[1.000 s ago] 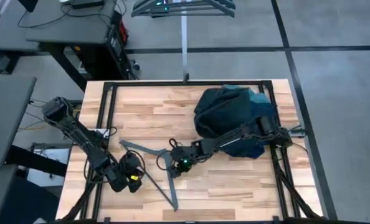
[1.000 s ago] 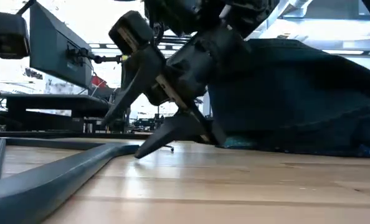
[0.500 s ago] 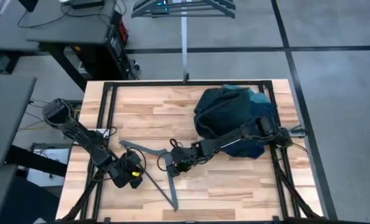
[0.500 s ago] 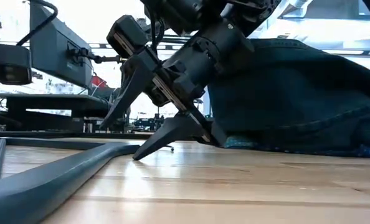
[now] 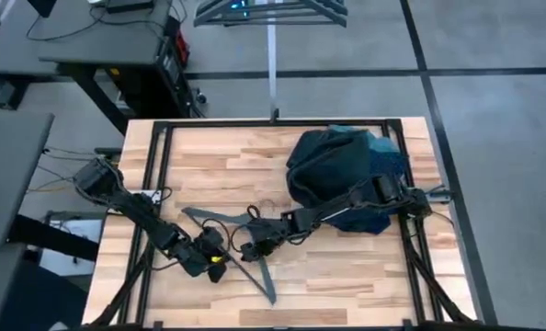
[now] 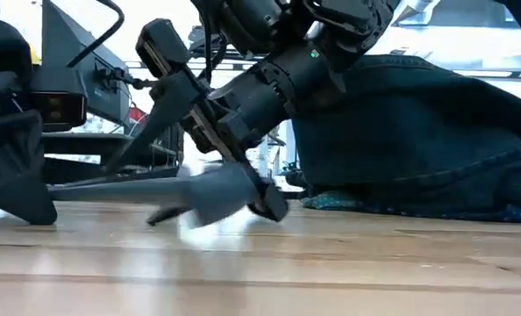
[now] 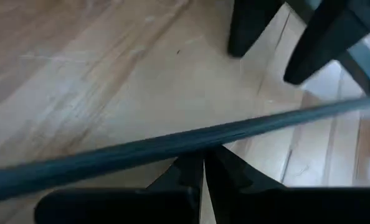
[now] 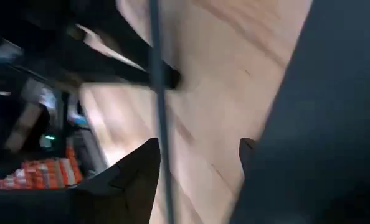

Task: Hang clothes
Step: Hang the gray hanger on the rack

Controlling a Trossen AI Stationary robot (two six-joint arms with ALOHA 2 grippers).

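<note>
A dark grey hanger [image 5: 264,280] is tilted, partly raised off the wooden table, near its middle. My left gripper [image 5: 220,261] is shut, with its tips at the hanger's long arm [image 7: 172,146]. My right gripper [image 5: 248,246] stands open at the hanger's neck. A thin wire of the hanger [image 8: 159,93] runs between its fingers, close to one finger [image 8: 138,177]. The clothes [image 5: 333,170] are a dark charcoal and teal heap lying on the table's far right part, seen too in the low view [image 6: 418,132]. My left gripper is shut and its fingertips [image 7: 200,163] meet one side of the hanger's long arm [image 7: 191,142], roughly at mid-length, coming low from the table's left and across the arm. My right gripper straddles the hanger's wire; I cannot tell whether a finger touches it.
A black frame [image 5: 158,156] runs along the table's edges. Beyond the far edge a pole [image 5: 273,64] carries more hangers [image 5: 273,11]. Bare wood lies at the far left and along the near edge.
My left gripper has gone toward the table's right edge, up to the hanger. The hanger has turned on the table, and the near end of its long arm has swung toward the right edge. My right gripper has stayed open at the neck and dropped slightly lower.
</note>
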